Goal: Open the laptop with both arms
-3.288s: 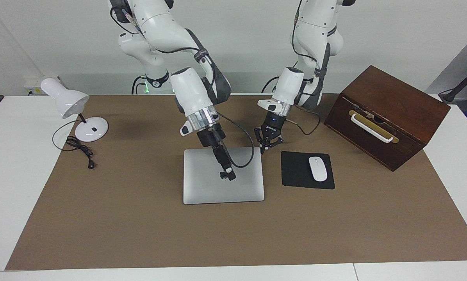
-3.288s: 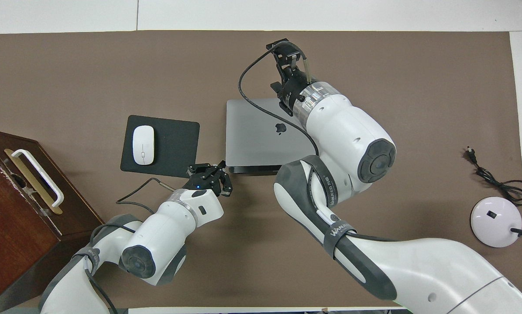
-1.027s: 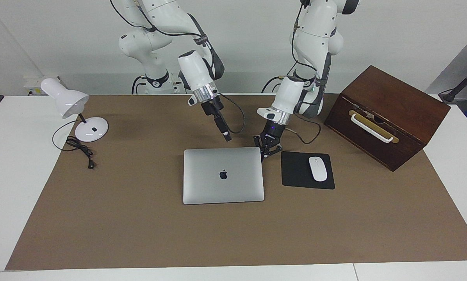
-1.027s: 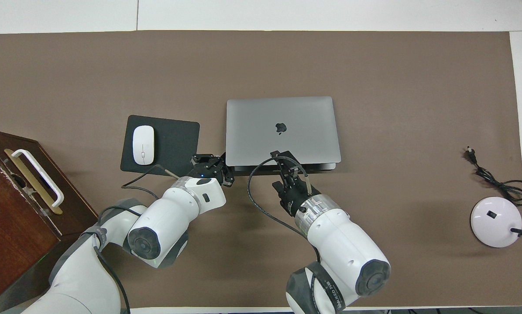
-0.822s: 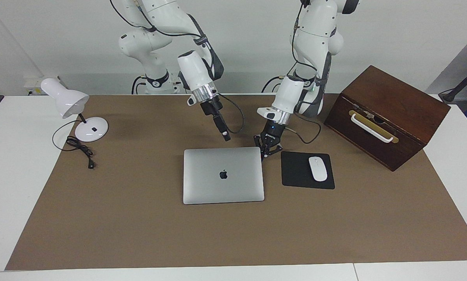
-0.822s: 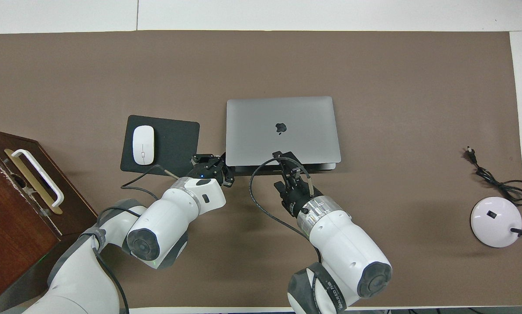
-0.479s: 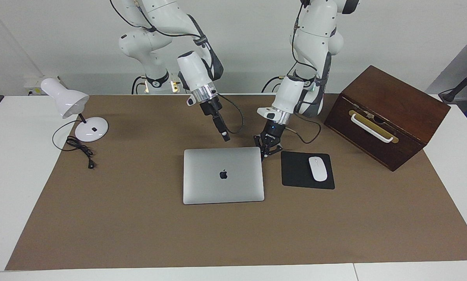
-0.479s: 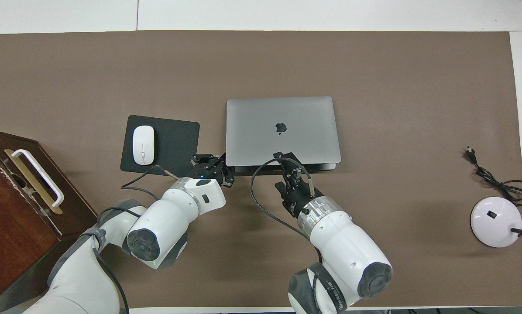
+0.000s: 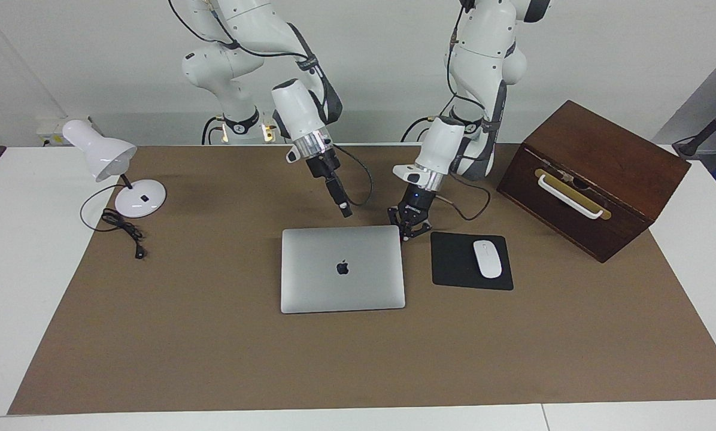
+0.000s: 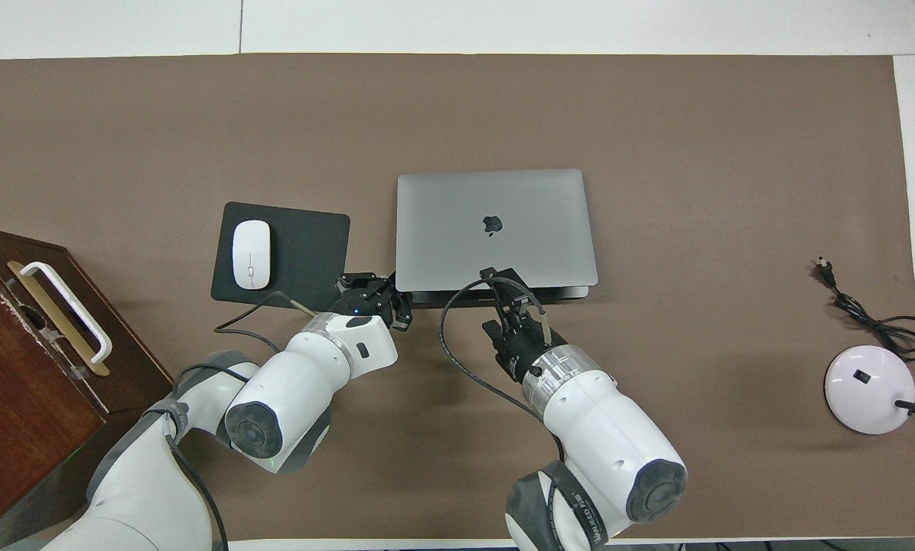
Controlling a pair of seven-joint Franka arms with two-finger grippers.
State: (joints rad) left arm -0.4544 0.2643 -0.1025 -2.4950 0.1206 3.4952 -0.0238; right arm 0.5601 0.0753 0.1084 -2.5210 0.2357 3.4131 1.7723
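The facing view looks from high up across the counter [image 9: 358, 359] toward the two arm bases and the wall, far enough off to take in the whole brown mat [image 9: 214, 359] with the laptop [image 9: 342, 269] near its middle. The overhead view hangs above the robots' own end and looks steeply down and forward, closer in, so the arms rise large from its lower edge just below the laptop [image 10: 496, 229]. Both views share the mat [image 10: 656, 115] around the laptop, but half a turn apart, so the laptop's edge nearer the robots lies uppermost in one and lowermost in the other.
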